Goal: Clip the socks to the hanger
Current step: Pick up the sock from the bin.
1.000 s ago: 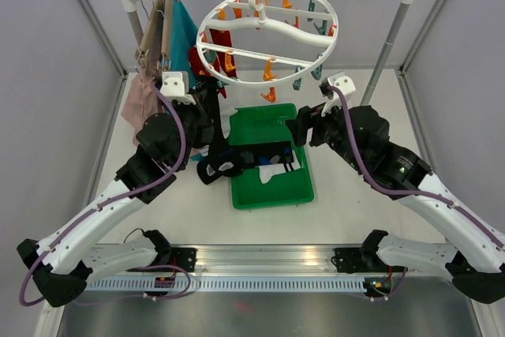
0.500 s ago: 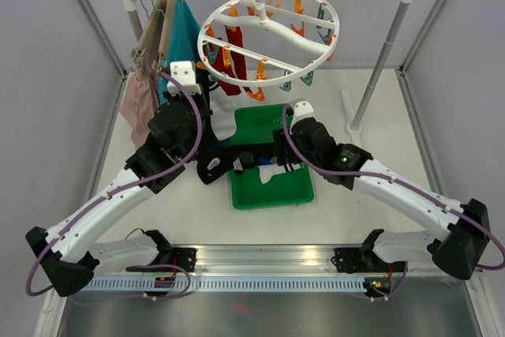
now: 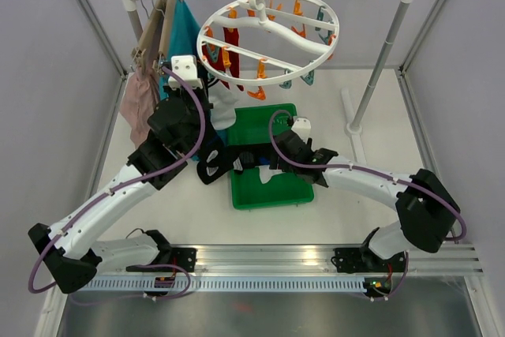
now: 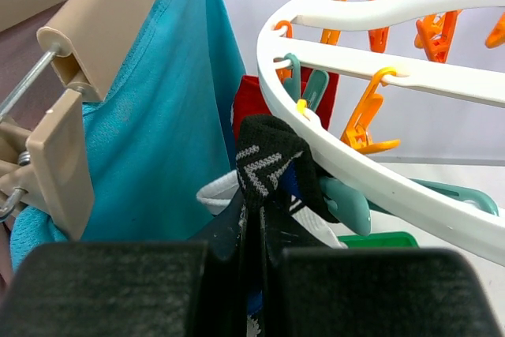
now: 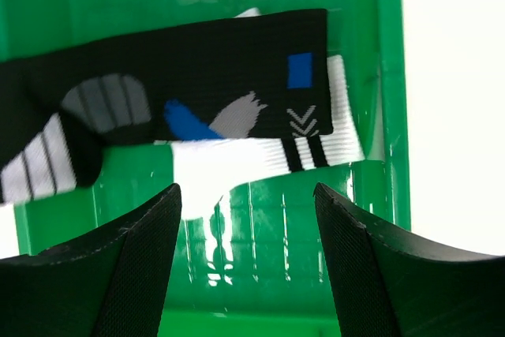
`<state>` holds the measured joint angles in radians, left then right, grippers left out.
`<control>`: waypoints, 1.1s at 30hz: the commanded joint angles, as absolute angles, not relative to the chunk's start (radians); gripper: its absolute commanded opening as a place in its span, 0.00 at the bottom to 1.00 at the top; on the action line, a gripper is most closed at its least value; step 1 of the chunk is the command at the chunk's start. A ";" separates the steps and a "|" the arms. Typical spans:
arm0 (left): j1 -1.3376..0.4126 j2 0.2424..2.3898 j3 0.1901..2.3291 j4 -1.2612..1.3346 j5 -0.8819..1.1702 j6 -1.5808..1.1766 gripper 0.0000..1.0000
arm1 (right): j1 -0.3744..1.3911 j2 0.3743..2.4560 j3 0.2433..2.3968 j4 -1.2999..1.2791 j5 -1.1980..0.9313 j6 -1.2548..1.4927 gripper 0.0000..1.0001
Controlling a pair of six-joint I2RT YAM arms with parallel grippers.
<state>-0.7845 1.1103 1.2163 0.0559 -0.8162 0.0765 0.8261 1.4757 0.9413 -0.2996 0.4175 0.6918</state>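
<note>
Left wrist view: the left gripper [image 4: 246,262] registers only as two blurred dark blocks cut by the lower edge. The patterned black sock [image 4: 268,167] drops into the narrow gap between them, its lower length unseen. The white ring hanger [image 4: 379,179] runs off the top and right edges.

Right wrist view: the right gripper [image 5: 245,195] shows finger ends only, the rest cropped below. The flat-lying black sock [image 5: 189,76] runs off the left edge and covers part of some white fabric [image 5: 207,170].

Top view: both sets of jaws are concealed beneath the wrists. The clips [image 3: 316,17] are too small to read as open or closed.
</note>
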 commanded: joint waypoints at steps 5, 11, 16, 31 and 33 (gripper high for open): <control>-0.779 1.075 1.180 0.106 -0.758 0.025 0.07 | 0.802 1.561 0.928 -0.200 0.500 0.926 0.74; -0.779 1.054 1.163 0.107 -0.709 0.012 0.09 | 0.766 1.603 0.913 -0.166 0.508 1.026 0.74; -0.779 1.051 1.161 0.109 -0.698 -0.021 0.10 | 0.761 1.626 0.899 -0.152 0.514 1.072 0.74; -0.779 1.042 1.146 0.113 -0.686 -0.028 0.10 | 0.735 1.704 0.930 -0.115 0.535 1.075 0.60; -0.779 1.039 1.144 0.115 -0.687 -0.025 0.10 | 0.735 1.712 0.934 -0.110 0.537 1.068 0.54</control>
<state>-0.7845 1.0645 1.1446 0.0631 -0.7006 -0.0074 0.7399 1.6924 0.9001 -0.1486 0.5045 1.0668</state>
